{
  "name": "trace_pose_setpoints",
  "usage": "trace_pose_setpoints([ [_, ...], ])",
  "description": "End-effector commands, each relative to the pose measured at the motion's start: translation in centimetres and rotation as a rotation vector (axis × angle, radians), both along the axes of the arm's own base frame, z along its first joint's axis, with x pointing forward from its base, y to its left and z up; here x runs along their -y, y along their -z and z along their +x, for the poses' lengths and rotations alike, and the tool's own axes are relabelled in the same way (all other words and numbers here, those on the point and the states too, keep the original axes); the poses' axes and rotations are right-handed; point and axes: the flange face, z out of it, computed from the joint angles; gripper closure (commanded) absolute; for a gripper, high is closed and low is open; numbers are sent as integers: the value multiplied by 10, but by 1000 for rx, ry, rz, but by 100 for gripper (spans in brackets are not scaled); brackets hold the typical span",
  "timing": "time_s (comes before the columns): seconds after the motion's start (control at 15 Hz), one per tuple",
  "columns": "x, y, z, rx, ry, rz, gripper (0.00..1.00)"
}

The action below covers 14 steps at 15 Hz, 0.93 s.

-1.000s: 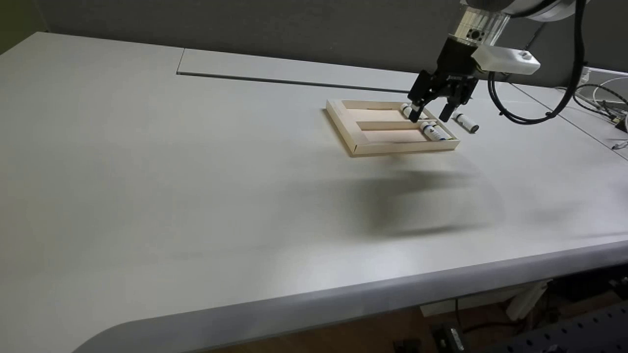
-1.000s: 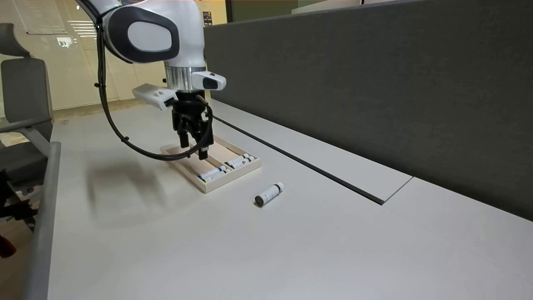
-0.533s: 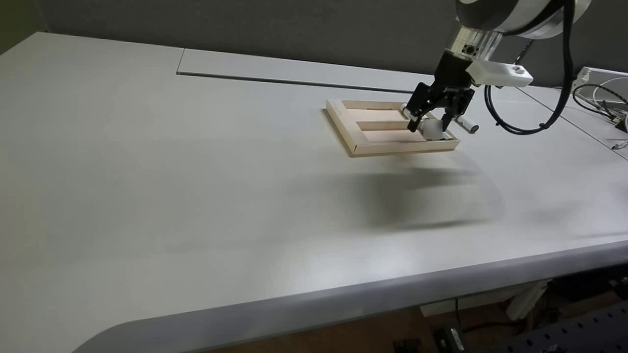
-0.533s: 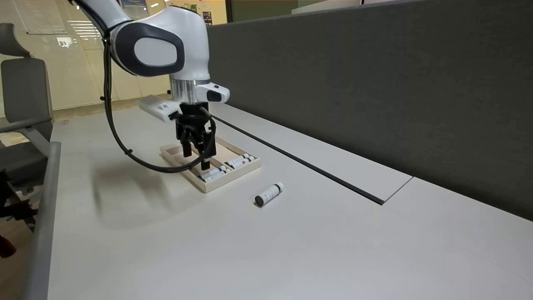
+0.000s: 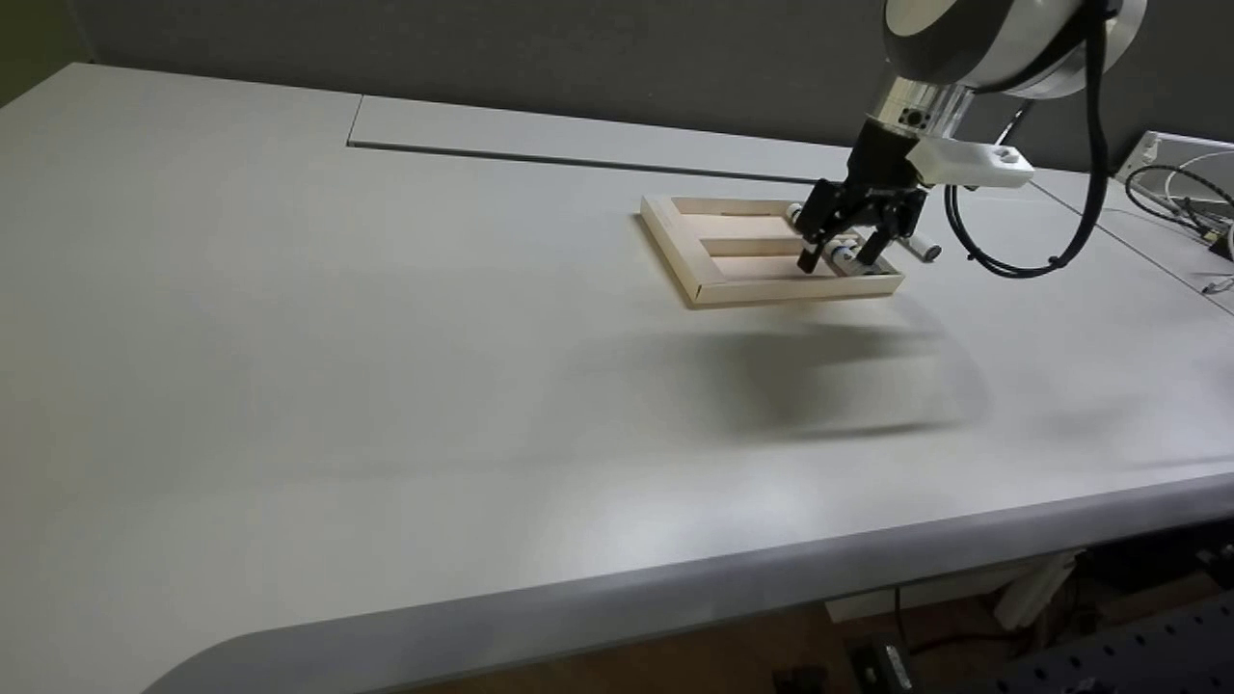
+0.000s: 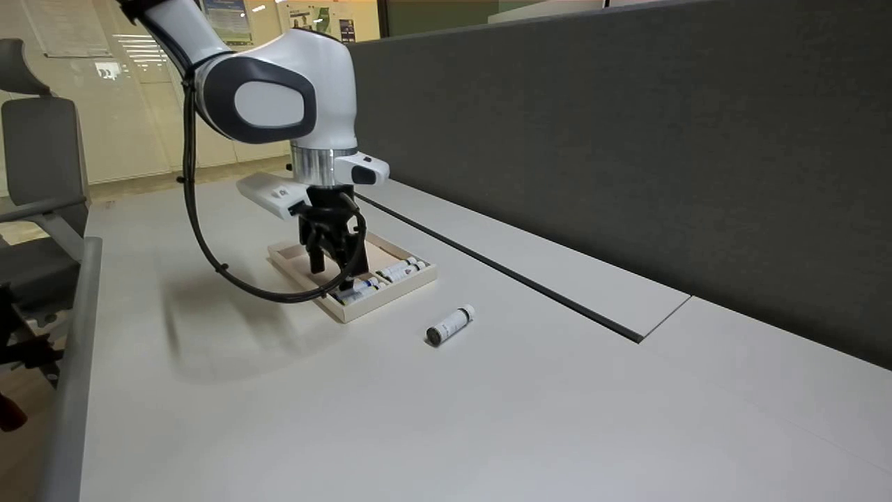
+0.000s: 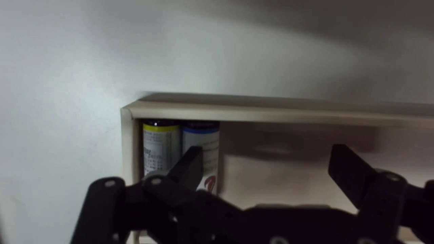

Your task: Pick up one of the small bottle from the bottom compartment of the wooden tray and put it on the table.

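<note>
The wooden tray (image 5: 800, 289) lies on the table (image 5: 386, 386) and also shows in the wrist view (image 7: 271, 113). Two small bottles lie side by side at one end of the near compartment: one with a blue band (image 7: 210, 139) and one with a yellow band (image 7: 160, 145). They also show in an exterior view (image 6: 359, 287), partly hidden by a cable. My gripper (image 7: 267, 159) is open and empty, low over this compartment. In the wrist view its left finger overlaps the blue-banded bottle; its right finger is over bare tray floor. I cannot tell whether the finger touches the bottle.
Two more bottles (image 6: 401, 269) lie in the tray's far compartment. A loose white bottle (image 6: 450, 325) lies on the table beside the tray's end; it also shows in an exterior view (image 5: 923, 248). A dark partition (image 6: 592, 139) runs along the table's back.
My gripper has moved down in both exterior views, lower over the tray's near compartment. It stays open. The tray and the loose bottle have not moved.
</note>
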Motion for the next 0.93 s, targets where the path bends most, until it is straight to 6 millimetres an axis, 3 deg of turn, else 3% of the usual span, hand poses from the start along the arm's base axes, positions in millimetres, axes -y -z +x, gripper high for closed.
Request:
trace_pose_setpoints([
  [0.0,6,10,7,-20,0,-16,0],
  [0.53,13,-13,23,-15,21,-6,0],
  [0.8,16,-13,26,-28,23,-5,0],
  [0.87,16,-12,26,-32,24,-6,25],
])
